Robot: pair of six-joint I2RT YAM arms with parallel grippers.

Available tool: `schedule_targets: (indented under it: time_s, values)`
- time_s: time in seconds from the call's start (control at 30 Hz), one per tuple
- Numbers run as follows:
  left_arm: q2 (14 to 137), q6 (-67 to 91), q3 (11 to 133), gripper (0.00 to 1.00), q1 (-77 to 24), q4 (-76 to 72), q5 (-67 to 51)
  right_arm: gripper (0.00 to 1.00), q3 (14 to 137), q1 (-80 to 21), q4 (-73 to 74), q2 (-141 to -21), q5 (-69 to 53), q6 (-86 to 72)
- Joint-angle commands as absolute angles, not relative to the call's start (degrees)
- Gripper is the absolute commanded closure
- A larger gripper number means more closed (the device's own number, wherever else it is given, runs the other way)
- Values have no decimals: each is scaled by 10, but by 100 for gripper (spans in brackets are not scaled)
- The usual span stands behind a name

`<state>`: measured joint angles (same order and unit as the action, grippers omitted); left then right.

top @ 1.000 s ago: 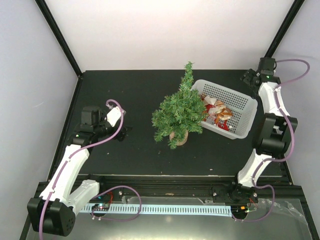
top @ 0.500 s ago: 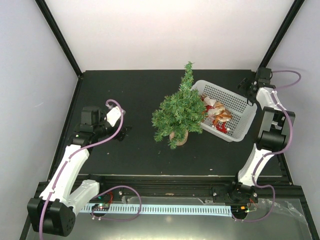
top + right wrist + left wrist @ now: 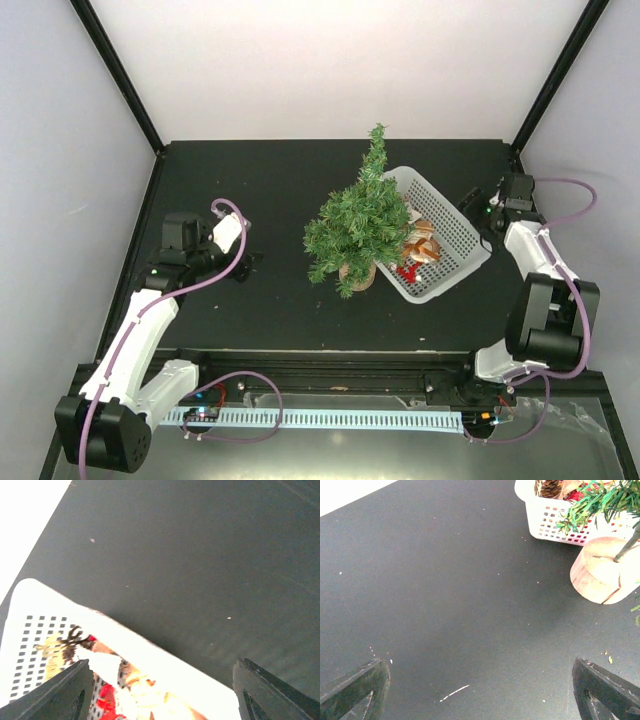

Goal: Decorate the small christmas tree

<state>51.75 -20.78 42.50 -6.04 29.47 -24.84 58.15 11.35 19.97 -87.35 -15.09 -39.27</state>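
The small christmas tree [image 3: 358, 222] stands mid-table on its round wooden base [image 3: 357, 272], with no ornaments showing on it. The white basket [image 3: 452, 226] lies askew against its right side and holds several ornaments [image 3: 417, 254], among them a pine cone and red pieces. My right gripper [image 3: 469, 204] is open at the basket's far right rim. In the right wrist view the rim [image 3: 150, 652] runs between its spread fingers [image 3: 75, 692], with the gripper [image 3: 165, 695] over it. My left gripper [image 3: 247, 262] is open and empty, left of the tree. The left wrist view shows the gripper [image 3: 480, 695], the base [image 3: 600, 572] and the basket [image 3: 555, 522].
The black table [image 3: 270, 190] is framed by black posts at the back corners and white walls. A rail with cables [image 3: 330, 415] runs along the near edge between the arm bases.
My right arm has swung down and toward the tree. The basket has turned and slid with it, now closer to the tree's base. The left arm has not moved.
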Motion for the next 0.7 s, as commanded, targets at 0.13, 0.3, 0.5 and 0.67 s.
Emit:
schedule_targets:
  time_s: [0.13, 0.3, 0.5, 0.67]
  values:
    - [522, -207, 427, 1, -58, 287, -263, 22, 677, 88, 251, -877, -161, -313]
    - [516, -208, 424, 1, -57, 287, -260, 21, 746, 71, 296, -947, -189, -254]
    - [519, -217, 425, 1, -57, 291, -275, 17, 777, 55, 317, -963, -218, -175]
    - [513, -225, 424, 1, -58, 293, -287, 17, 807, 45, 353, -964, -153, -120]
